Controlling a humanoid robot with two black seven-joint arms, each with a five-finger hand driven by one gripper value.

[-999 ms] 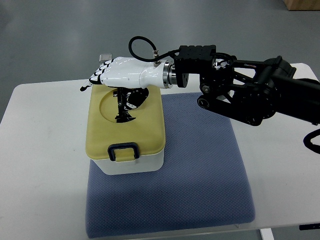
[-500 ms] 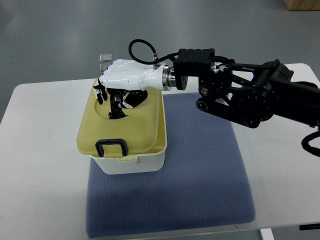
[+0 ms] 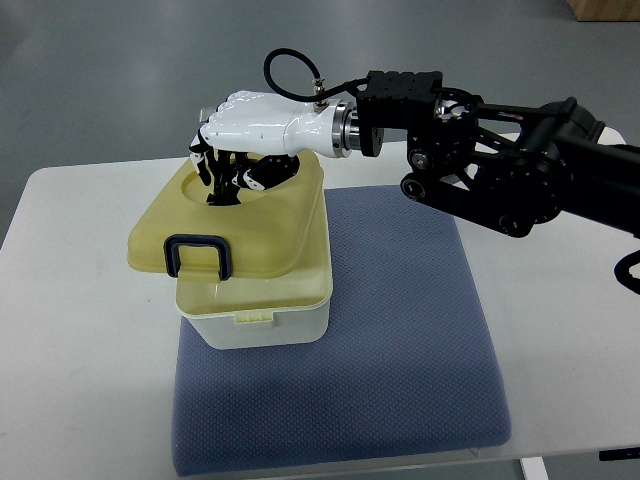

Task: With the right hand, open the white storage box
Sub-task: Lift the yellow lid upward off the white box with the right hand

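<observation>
The white storage box (image 3: 262, 325) stands on the left part of a blue mat. Its yellowish lid (image 3: 225, 225), with a dark handle (image 3: 197, 254) at the front, is lifted and tilted up to the left, so the box's front rim shows beneath it. My right hand (image 3: 225, 170), white with black fingers, comes in from the right on a black arm (image 3: 500, 165). Its fingers curl down onto the far part of the lid, at the round recess, and hold the lid up. The left hand is out of sight.
The blue textured mat (image 3: 390, 350) covers the middle of the white table (image 3: 80, 330). The table's far edge runs just behind the box, with grey floor beyond. A small clear object (image 3: 207, 112) lies behind the hand.
The lid went from flat on the box to raised and shifted left, its handle moving up and left. My right hand closed on the lid's far part and rose slightly.
</observation>
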